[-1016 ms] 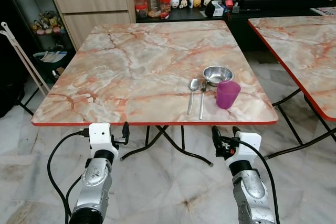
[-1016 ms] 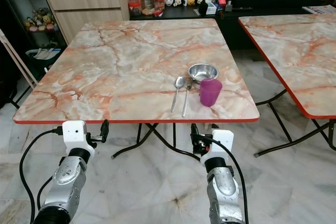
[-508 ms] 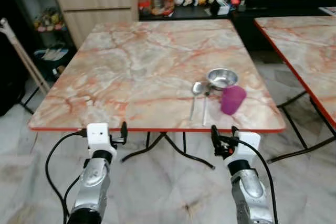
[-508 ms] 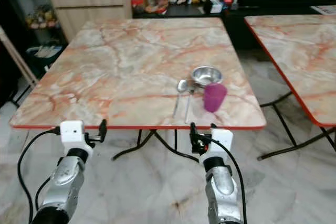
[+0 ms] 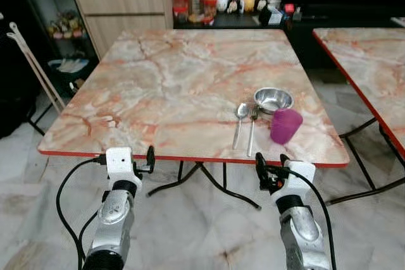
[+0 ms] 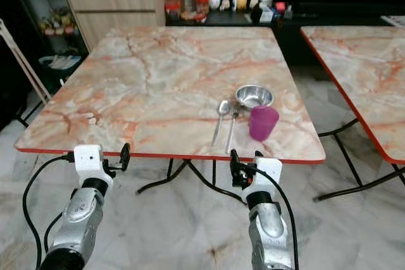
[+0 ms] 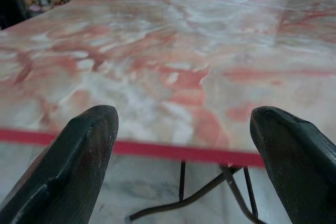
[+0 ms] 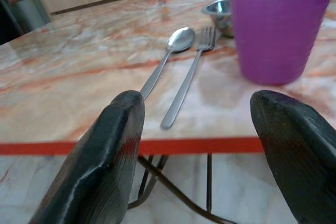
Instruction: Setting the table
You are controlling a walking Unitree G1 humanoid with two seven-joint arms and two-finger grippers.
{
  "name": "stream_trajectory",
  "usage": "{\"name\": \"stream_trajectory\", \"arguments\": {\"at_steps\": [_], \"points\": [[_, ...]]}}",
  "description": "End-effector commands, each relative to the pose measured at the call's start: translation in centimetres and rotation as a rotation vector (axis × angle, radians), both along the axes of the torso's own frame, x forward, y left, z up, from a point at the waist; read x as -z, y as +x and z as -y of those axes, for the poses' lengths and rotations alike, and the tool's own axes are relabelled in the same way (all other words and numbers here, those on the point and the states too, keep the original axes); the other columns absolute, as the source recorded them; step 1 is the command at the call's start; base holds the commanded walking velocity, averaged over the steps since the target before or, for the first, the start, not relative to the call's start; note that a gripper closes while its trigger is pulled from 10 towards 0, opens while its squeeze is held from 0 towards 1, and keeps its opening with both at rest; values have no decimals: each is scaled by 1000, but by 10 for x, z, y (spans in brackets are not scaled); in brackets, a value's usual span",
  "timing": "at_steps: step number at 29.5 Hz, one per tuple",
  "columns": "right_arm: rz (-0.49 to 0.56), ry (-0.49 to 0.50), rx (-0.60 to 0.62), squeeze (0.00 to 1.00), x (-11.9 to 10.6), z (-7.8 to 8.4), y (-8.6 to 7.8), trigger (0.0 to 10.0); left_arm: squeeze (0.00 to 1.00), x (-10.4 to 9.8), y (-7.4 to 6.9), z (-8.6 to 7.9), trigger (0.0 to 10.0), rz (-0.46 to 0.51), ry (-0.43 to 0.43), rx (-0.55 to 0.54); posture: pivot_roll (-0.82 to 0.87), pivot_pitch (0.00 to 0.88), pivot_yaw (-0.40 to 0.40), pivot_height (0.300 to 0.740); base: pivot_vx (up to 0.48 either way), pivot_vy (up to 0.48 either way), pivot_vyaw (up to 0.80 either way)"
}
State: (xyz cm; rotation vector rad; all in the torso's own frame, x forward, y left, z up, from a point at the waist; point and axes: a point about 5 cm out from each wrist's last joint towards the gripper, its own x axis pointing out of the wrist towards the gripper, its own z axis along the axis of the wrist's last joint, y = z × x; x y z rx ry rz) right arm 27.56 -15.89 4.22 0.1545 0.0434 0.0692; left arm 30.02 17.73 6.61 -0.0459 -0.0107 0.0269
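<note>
The purple cup [image 5: 285,125] stands upright near the front right corner of the marble surface [image 5: 177,80]. The steel bowl [image 5: 273,100] sits just behind it, apparently touching or nearly so. The fork [image 5: 252,129] lies just left of the cup, and the spoon [image 5: 239,123] lies just left of the fork. Both utensils point their handles toward the red front edge and their heads toward the bowl.

My right fingers [image 8: 113,145] are spread wide and hold nothing. They hover in front of the red edge, at about the surface level, aimed at the spoon, fork and cup. In the eye view, my right gripper [image 5: 269,170] sits below the cup.

My left fingers [image 7: 86,145] are also spread and empty. My left gripper [image 5: 147,160] hovers before the front edge near the left part of the surface, well apart from the 4 items.

A second marble surface [image 5: 367,61] stands to the right. A wooden cabinet [image 5: 123,11] and jars [image 5: 190,1] stand behind.
</note>
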Motion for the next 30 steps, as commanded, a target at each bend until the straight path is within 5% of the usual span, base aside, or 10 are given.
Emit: {"name": "stream_trajectory", "arguments": {"at_steps": [1,10,30], "points": [[4,4,5,0,-2,0,1,10000,0,4,-2,-2,10000,-27,-24,-10,-38,0,31,740,0,0,0],[0,8,18,0,-1,2,0,10000,0,4,-2,-3,10000,-26,-12,-5,-39,0,36,740,0,0,0],[-4,5,19,0,-1,3,1,10000,0,4,-1,-5,10000,-27,-12,-11,-39,0,31,740,0,-284,0]]}}
